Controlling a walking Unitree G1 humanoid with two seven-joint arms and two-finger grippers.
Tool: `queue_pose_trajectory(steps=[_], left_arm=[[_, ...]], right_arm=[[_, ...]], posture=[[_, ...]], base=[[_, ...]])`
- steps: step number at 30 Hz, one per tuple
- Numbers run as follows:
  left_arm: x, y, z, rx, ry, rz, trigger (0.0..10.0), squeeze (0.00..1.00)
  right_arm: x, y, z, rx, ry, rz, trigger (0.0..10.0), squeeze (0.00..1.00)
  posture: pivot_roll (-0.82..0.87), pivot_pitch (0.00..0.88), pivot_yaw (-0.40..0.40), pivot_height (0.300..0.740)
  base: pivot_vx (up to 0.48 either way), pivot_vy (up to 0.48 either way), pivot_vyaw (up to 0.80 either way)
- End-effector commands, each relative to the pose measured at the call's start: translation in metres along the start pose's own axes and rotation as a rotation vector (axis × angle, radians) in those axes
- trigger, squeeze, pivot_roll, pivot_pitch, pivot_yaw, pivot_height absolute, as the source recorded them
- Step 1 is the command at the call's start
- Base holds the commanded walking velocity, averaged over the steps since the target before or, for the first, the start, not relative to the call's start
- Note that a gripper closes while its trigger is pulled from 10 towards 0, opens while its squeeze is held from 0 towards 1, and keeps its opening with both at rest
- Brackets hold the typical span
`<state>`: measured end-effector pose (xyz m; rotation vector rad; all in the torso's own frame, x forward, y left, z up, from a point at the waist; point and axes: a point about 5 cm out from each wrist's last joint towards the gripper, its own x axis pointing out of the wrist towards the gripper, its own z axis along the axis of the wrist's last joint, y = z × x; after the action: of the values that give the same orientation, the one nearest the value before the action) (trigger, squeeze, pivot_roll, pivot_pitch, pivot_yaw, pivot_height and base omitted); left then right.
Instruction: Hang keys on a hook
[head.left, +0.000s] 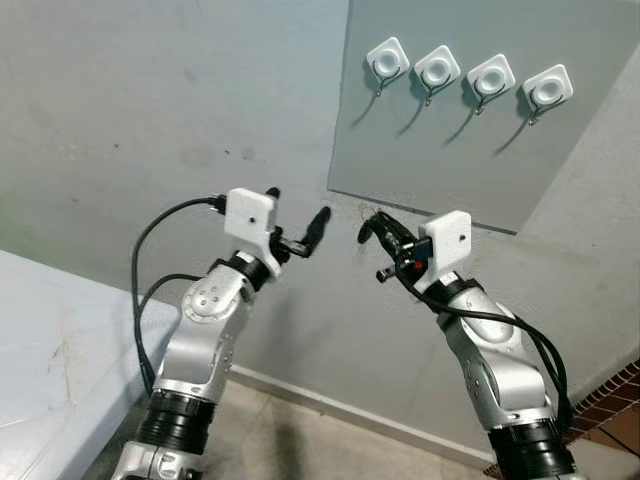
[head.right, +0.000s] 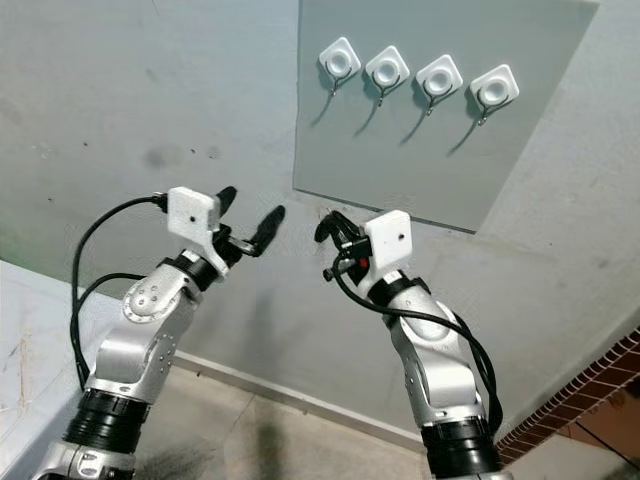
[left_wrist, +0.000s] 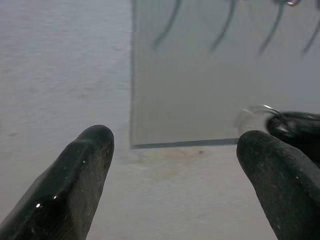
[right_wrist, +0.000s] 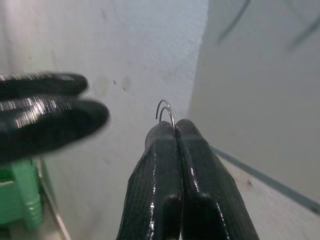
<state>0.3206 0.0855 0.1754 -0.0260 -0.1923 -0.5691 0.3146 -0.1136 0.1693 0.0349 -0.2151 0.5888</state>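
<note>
Four white square hooks (head.left: 388, 60) run in a row along the top of a grey wall panel (head.left: 440, 150). My right gripper (head.left: 366, 228) is raised below the panel's lower left corner, shut on a thin wire key ring (right_wrist: 165, 111) that sticks out above its fingertips. My left gripper (head.left: 297, 212) is open just to the left, pointing at the wall, with a small gap between the two grippers. In the left wrist view the ring (left_wrist: 252, 116) shows beside the right gripper's tip.
A pale tabletop (head.left: 50, 340) lies at the lower left. A skirting strip (head.left: 330, 405) runs along the wall's base. Red brickwork (head.left: 615, 400) shows at the lower right. A green stool (right_wrist: 20, 200) stands on the floor.
</note>
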Motion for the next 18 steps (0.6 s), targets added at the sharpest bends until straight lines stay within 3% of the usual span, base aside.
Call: queue_pose_trajectory(steps=[1, 10, 15, 18], left_arm=[[0.002, -0.009, 0.008, 0.027, -0.01, -0.047, 10.0, 0.0], [0.002, -0.016, 0.017, 0.053, -0.024, -0.096, 10.0, 0.0], [0.002, -0.016, 0.031, 0.076, -0.054, -0.126, 10.0, 0.0], [0.003, -0.015, 0.035, 0.076, -0.059, -0.126, 10.0, 0.0]], right_arm=[[0.01, 0.005, 0.022, 0.028, -0.078, 0.06, 10.0, 0.0], [0.029, 0.006, 0.046, 0.12, -0.189, 0.086, 10.0, 0.0], [0.04, -0.006, 0.065, 0.191, -0.274, 0.047, 10.0, 0.0], [0.041, -0.009, 0.067, 0.187, -0.277, 0.036, 10.0, 0.0]], posture=[[0.01, 0.021, -0.04, 0.732], [0.01, 0.026, -0.04, 0.732], [0.02, 0.031, -0.037, 0.732], [0.02, 0.031, -0.037, 0.732]], base=[[0.0, 0.0, 0.0], [0.0, 0.0, 0.0], [0.0, 0.0, 0.0], [0.0, 0.0, 0.0]])
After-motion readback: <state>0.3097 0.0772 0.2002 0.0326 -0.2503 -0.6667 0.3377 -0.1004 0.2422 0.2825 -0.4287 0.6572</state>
